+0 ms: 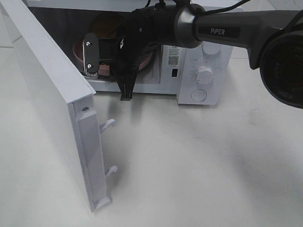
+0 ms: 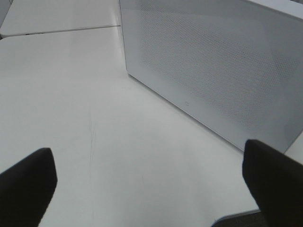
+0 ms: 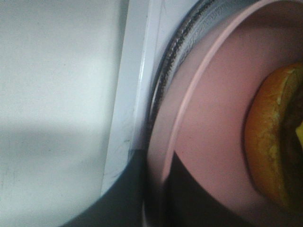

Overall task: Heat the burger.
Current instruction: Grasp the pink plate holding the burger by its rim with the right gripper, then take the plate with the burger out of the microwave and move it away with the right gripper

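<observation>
The microwave (image 1: 196, 54) stands with its door (image 1: 54, 97) swung wide. Inside it, the pink plate (image 3: 208, 142) carries the burger (image 3: 272, 142). The right gripper (image 3: 156, 198) pinches the plate's rim, the burger just beyond its fingertips. The left gripper (image 2: 147, 184) gapes wide, empty.

- "PiPER" stands in pale letters on a dark plate on the robot arm (image 1: 233, 31).
- A sticker (image 1: 174, 56) on the microwave (image 1: 205, 70), left of its knobs, carries print too small to read.
</observation>
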`<control>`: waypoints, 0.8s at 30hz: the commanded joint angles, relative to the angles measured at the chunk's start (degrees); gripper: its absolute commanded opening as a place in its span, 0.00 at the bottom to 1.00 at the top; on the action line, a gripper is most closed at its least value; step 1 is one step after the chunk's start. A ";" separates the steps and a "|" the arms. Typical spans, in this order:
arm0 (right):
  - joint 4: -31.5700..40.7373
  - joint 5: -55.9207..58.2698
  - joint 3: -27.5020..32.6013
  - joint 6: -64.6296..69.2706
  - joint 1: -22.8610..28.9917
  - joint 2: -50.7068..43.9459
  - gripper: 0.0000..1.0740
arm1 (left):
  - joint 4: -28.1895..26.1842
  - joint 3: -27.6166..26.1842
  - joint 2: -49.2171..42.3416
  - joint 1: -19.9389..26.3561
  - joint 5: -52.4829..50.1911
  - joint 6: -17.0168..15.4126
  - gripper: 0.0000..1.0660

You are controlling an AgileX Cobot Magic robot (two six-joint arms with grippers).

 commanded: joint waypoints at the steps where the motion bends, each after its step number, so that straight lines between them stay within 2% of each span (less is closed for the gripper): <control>1: 0.69 0.00 -0.46 -3.15 -0.52 -2.35 0.00 | -0.63 0.11 -0.97 0.17 -0.11 -0.46 0.94; 14: 2.41 1.83 0.34 -9.11 0.00 -4.93 0.00 | -0.63 0.11 -0.97 0.17 -0.11 -0.46 0.94; 24: 5.21 -2.18 9.22 -19.48 0.00 -10.43 0.00 | -0.63 0.11 -0.97 0.17 -0.11 -0.46 0.94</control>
